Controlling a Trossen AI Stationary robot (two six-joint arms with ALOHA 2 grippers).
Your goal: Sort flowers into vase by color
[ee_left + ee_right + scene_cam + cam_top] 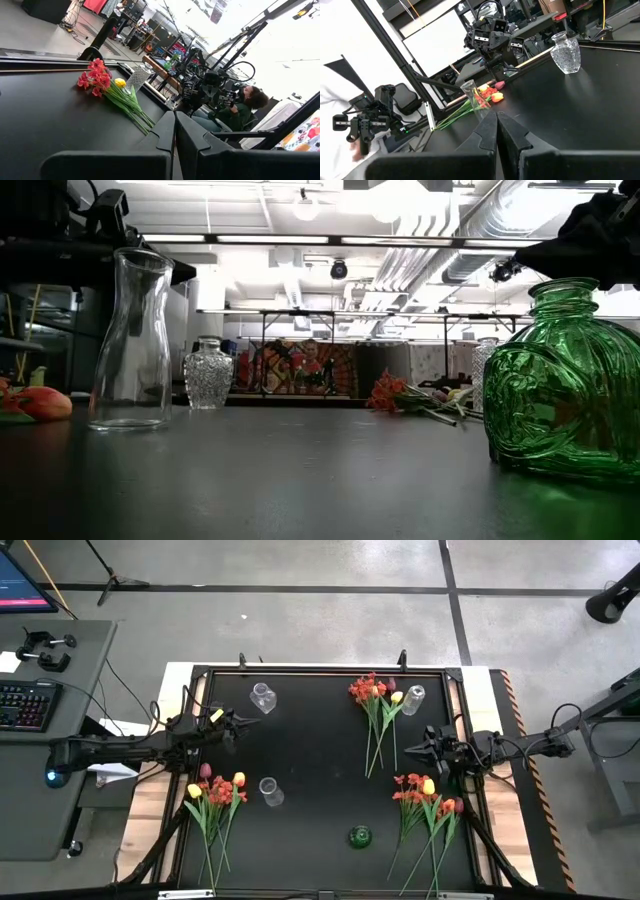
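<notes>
Flowers: yellow, orange and dark pink tulip bunch on green stems [213,802] lies on black worktop [310,755] just beside left gripper [252,722], stems running away from its fingers, pressed together; right gripper [407,747] likewise pressed together, empty

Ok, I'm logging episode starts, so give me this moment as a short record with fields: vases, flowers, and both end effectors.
clear vases: three; textured one far left, textured one far right, smooth carafe left of centre
green vase: near edge, right of centre
flower bunches: three, all lying on the table; near left, far right, near right
flowers in vases: none
left end effector: shut, empty, above the table's left side
right end effector: shut, empty, above the right side
</notes>
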